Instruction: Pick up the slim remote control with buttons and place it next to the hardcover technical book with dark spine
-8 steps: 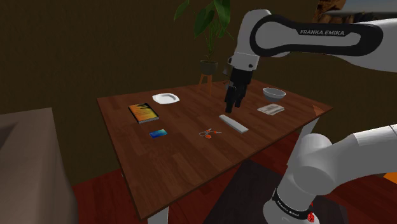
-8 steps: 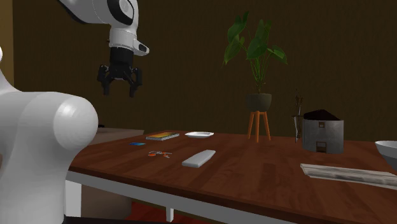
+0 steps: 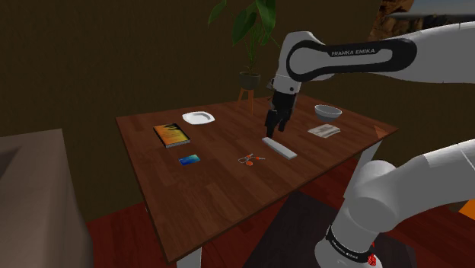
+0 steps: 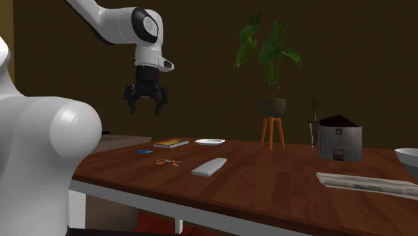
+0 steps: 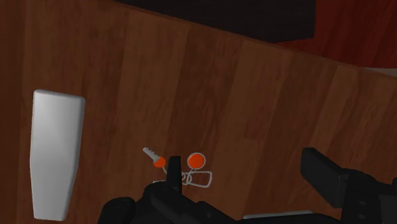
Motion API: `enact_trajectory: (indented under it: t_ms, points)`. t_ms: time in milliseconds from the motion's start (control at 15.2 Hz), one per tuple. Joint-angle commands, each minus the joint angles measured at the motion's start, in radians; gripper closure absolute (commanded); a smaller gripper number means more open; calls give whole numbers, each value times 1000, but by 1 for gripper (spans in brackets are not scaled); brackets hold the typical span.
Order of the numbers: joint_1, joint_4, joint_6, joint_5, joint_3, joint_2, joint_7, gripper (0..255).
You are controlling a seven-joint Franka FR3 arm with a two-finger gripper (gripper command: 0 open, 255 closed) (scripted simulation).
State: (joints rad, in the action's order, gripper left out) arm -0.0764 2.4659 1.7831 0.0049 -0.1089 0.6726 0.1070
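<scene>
Second exterior view, nearest first: a folded newspaper [image 4: 365, 183] is lying by the wooden table's [image 4: 268, 188] front edge. Past it the remote control [image 4: 210, 166], drawn as a plain white slab, is resting flat on the tabletop. Just beyond it a bunch of keys [image 4: 167, 162] with orange tags is lying, then a blue card [image 4: 143, 151]. The hardcover book [image 4: 171, 143] is sitting further back beside a white plate [image 4: 210, 141]. This view is also bringing in a small grey house-shaped model [image 4: 339, 139] and a potted plant [image 4: 271, 53] on a stand behind the table.

The shoulder view is giving the layout from above. The remote control [image 3: 279, 148] is lying well apart from the book [image 3: 170, 135], with the keys [image 3: 251, 158] and card [image 3: 189, 159] between them. A white bowl [image 3: 328, 112] is standing near the newspaper [image 3: 324, 131].

The wrist view is looking down on the remote control [image 5: 57, 153] with the keys [image 5: 181, 167] close beside it.

End effector: the gripper [image 4: 145, 111] is hanging clear above the table. Its fingers [image 5: 324, 172] are standing spread apart, holding and touching nothing. In the shoulder view the gripper [image 3: 273, 129] is appearing just above the remote's far end.
</scene>
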Motion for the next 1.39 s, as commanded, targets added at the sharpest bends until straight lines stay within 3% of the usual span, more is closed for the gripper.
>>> enact_trajectory:
  t_ms: [0, 726, 1320]
  points:
    - [-22, 11, 50, -23, -28, -38, 17, 0]
    - [-113, -29, 307, -86, -166, -329, 86, 0]
    - [-168, -140, 467, -53, -267, -597, 161, 0]
